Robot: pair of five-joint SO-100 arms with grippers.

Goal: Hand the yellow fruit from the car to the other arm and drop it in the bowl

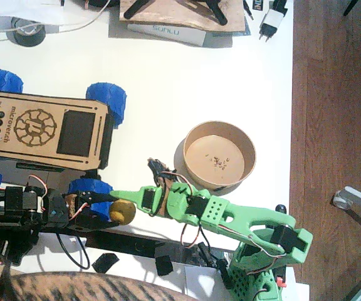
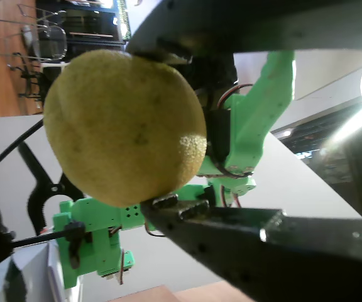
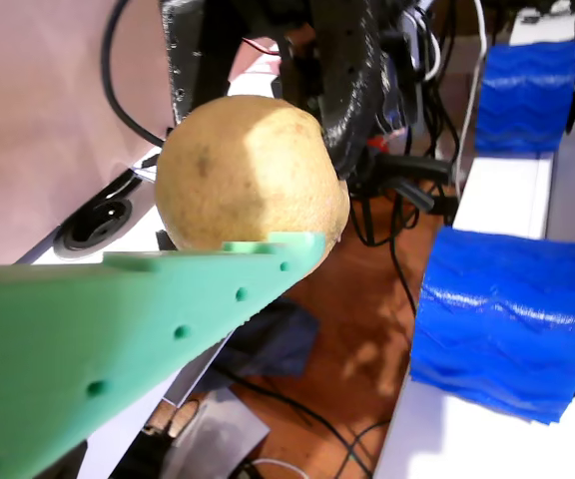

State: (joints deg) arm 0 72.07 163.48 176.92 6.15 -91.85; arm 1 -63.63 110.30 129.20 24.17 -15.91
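The yellow fruit is sitting between the two grippers, off the car and above the table's near edge. In a wrist view the yellow fruit is being pinched by the left gripper: one dark jaw is pressing on its top, the other is touching it from below, so this gripper is grasping the fruit. In the fixed view the left gripper is reaching in from the black left arm, with the fruit right at its tip.

From the other side, the right gripper of the green right arm is meeting the same fruit. In another wrist view its green finger is lying against the lower front of the yellow fruit, touching it; the second finger is not showing there, so I cannot tell whether this gripper is clenched or released.

Just beyond the left gripper, the car is standing on the white table, one blue wheel just beside the fruit. The bowl is resting behind the green arm's forearm, near it, with dark crumbs inside, well apart from the fruit.
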